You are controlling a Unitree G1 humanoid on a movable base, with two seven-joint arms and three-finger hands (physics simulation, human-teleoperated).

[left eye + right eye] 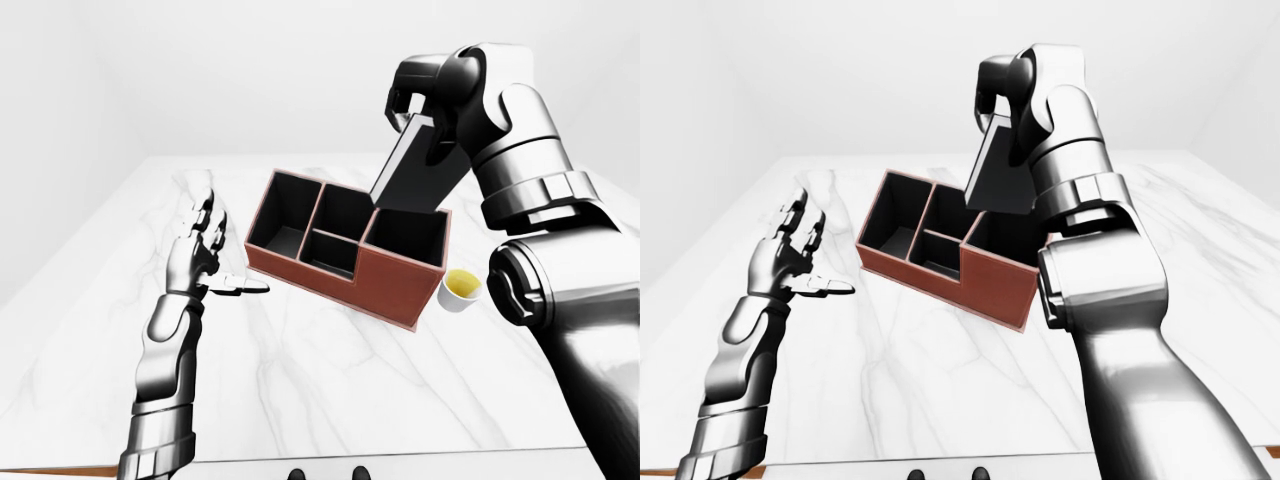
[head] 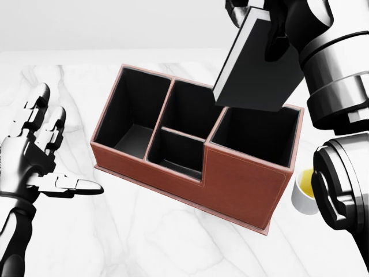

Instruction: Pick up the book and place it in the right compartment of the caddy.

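The brown caddy (image 2: 242,184) with a black inside stands slantwise on the white marble table. Its right compartment (image 2: 256,135) holds nothing that I can see. The dark-covered book (image 2: 259,69) hangs tilted, nearly on edge, with its lower edge just above the far rim of that compartment. My right hand (image 1: 420,100) is shut on the book's upper end, near the top of the head view. My left hand (image 2: 57,150) is open, fingers spread, to the left of the caddy and apart from it.
A small white cup (image 2: 305,187) with yellow contents stands close to the caddy's right end. The caddy's left and middle compartments (image 2: 135,115) look unfilled. My right arm (image 2: 340,173) fills the right edge of the head view.
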